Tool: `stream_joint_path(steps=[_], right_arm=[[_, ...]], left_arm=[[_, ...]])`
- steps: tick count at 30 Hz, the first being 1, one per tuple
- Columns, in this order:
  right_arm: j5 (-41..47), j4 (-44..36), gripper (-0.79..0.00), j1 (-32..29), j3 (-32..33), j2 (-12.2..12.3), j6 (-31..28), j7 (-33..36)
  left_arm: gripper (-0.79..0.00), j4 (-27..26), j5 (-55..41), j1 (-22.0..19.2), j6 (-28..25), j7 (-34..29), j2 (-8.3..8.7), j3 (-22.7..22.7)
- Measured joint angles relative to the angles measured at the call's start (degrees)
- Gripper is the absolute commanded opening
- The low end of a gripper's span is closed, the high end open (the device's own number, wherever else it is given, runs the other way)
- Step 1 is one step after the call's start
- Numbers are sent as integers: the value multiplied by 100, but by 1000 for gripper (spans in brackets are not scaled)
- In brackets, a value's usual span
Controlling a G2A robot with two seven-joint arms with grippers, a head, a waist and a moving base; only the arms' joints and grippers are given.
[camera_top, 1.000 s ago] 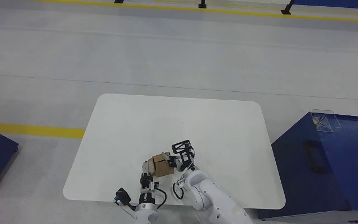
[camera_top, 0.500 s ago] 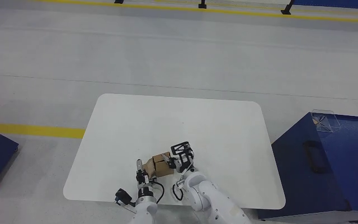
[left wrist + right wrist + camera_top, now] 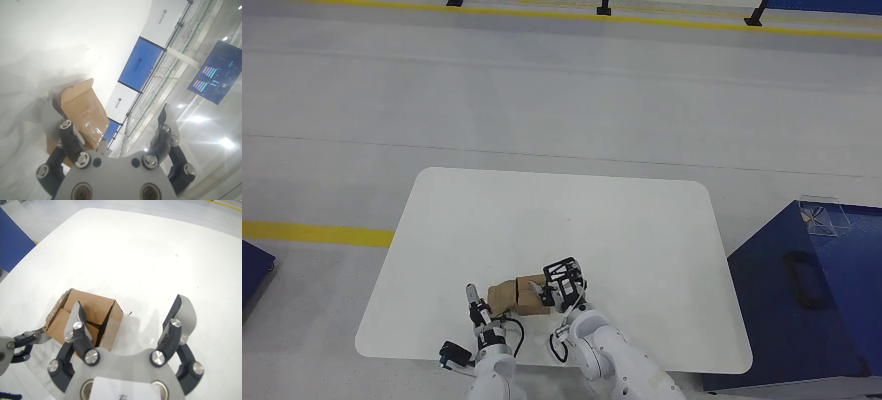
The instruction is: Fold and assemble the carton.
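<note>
A small brown carton [image 3: 514, 294] stands on the white table [image 3: 542, 210] near its front edge. Its top flaps are folded inward with dark gaps between them [image 3: 100, 311]. My right gripper [image 3: 560, 275] is open; one finger [image 3: 79, 311] lies over the carton's top and the other [image 3: 179, 308] hangs over bare table beside it. My left gripper [image 3: 475, 300] is open at the carton's opposite side, low and tilted upward. One of its fingers [image 3: 54, 111] rests against the carton [image 3: 85, 108], and its tip [image 3: 40, 337] touches the carton's lower corner.
A blue cabinet [image 3: 807, 290] stands off the table's right side with a clear holder [image 3: 824, 214] on top. The table's front edge runs just behind both grippers. Bare tabletop stretches to the far side and to both sides.
My left gripper has swung from the carton's near side out to its left side. The carton has slid a little to the left, and my right gripper followed it slightly.
</note>
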Motion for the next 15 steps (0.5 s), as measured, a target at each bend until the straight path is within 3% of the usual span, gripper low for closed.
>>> stream_joint_path(steps=[9, 15], right_arm=[[-109, -2, 0, -60, 65, -33, -30, 45], [-160, -98, 0, -130, 172, -40, -21, 19]], left_arm=[[0, -339, 421, 310, -909, -366, -39, -228], [0, -465, 745, 410, -1049, -733, -84, -144]])
